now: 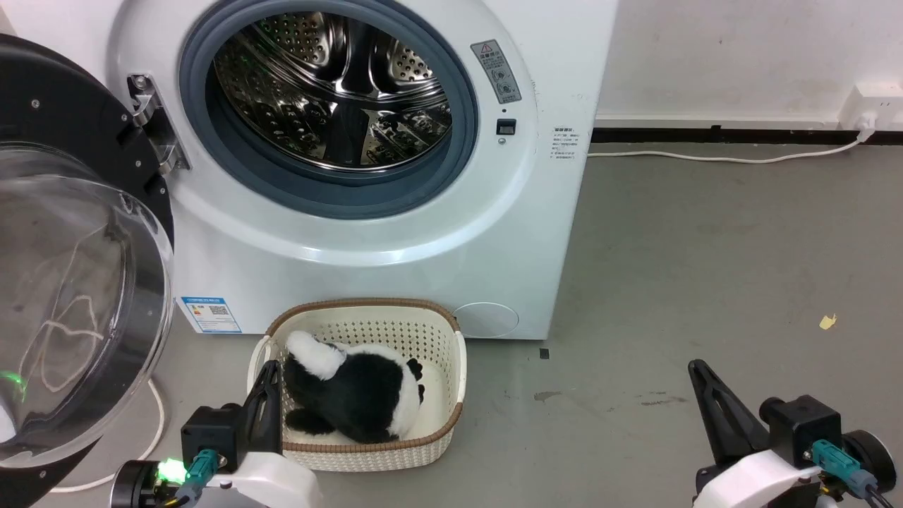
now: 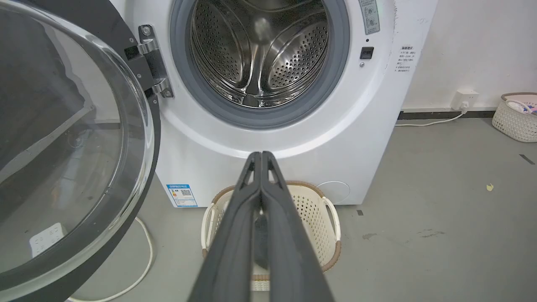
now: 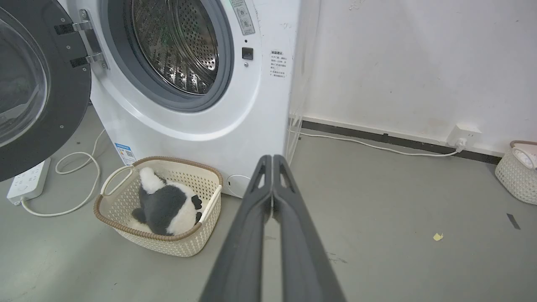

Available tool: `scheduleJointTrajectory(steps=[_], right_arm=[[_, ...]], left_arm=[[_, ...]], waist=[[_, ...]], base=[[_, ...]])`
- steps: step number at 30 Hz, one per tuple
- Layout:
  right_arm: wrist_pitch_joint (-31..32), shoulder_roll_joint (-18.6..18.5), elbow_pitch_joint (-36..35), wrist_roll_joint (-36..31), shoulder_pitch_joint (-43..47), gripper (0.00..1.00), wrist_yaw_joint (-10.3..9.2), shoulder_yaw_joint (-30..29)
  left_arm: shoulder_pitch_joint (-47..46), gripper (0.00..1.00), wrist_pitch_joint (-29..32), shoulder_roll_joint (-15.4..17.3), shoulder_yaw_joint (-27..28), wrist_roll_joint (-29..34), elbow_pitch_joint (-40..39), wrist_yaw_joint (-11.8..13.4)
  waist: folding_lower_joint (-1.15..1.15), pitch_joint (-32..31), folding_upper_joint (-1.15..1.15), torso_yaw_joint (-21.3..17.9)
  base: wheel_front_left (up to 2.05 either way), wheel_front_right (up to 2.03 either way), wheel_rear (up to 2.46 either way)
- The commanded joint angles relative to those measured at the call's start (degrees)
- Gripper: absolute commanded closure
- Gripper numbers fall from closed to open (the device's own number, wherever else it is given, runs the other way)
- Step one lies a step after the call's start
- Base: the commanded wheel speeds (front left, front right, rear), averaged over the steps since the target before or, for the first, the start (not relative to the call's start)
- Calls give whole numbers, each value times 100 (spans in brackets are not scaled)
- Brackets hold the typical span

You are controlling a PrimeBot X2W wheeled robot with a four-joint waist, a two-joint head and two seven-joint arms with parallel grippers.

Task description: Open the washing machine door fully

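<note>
The washing machine door [image 1: 77,282] stands swung wide to the left, its black ring and clear glass bowl facing me, hung on a metal hinge [image 1: 152,120]. It also shows in the left wrist view [image 2: 63,147] and in the right wrist view [image 3: 37,84]. The white washing machine [image 1: 395,233] has its steel drum [image 1: 331,92] exposed inside the grey gasket. My left gripper [image 1: 270,368] is shut, low at the bottom left beside the basket, apart from the door. My right gripper [image 1: 697,367] is shut, low at the bottom right over bare floor. Both hold nothing.
A cream basket [image 1: 444,353] with a black-and-white plush toy [image 1: 353,395] sits on the floor before the washer. A white cable [image 1: 152,423] loops under the door, and a power strip [image 3: 27,180] lies left. Another basket [image 3: 518,172] stands far right by the wall.
</note>
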Motion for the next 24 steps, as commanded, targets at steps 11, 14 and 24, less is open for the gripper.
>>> scheduleJointTrajectory(steps=[11, 14, 24], right_arm=[[152, 20, -47, -86, -147, 100, -5, 38], [152, 20, -47, -86, -147, 100, -5, 38], [152, 20, -47, -86, -147, 100, -5, 38]], left_arm=[[-116, 100, 152, -80, 91, 158, -70, -82], [-116, 100, 152, -80, 91, 158, -70, -82], [-116, 100, 152, -80, 91, 158, -70, -82]], waist=[[0, 2, 0, -12], [0, 2, 0, -12], [0, 2, 0, -12]], base=[[0, 0, 0], [0, 0, 0], [0, 0, 0]])
